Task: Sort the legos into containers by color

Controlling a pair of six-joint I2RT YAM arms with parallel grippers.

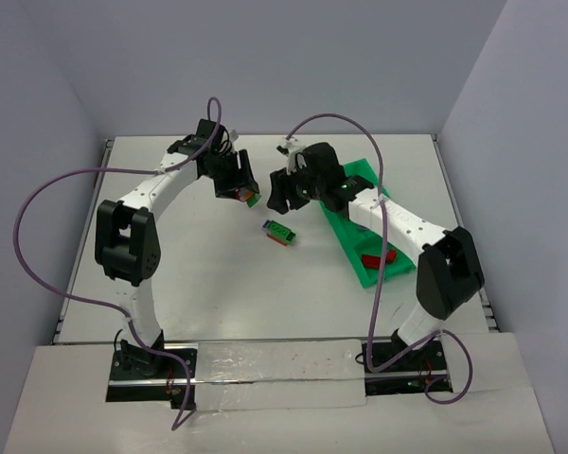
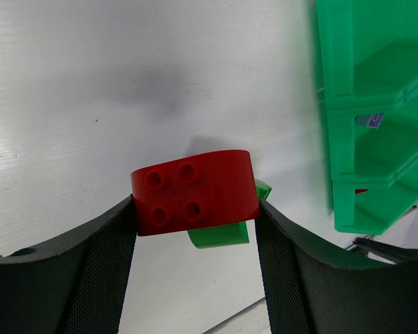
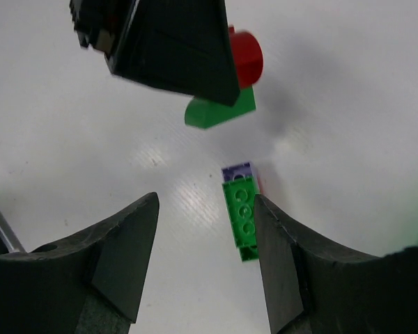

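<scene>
A white table [image 1: 170, 284] between pale walls [image 1: 38, 76] is my workspace. On the left, my left gripper [image 2: 195, 212] is clamped on a red brick [image 2: 195, 191], lifted off the surface, with a green piece [image 2: 219, 235] stuck under it; those two colours will, I judge, need pulling apart before either is sorted. In the middle, a green brick [image 3: 242, 219] with a purple piece [image 3: 237, 170] at its far end lies on the table, unsorted. My right gripper [image 3: 205, 202] hangs well above it, jaws apart and holding nothing. On the right lies the green tray [image 1: 364, 276]; its near compartment already holds another red brick [image 1: 374, 257]; the other compartments I cannot read well. So I reckon the sorting is partway through; the held pair and the middle stack remain.
</scene>
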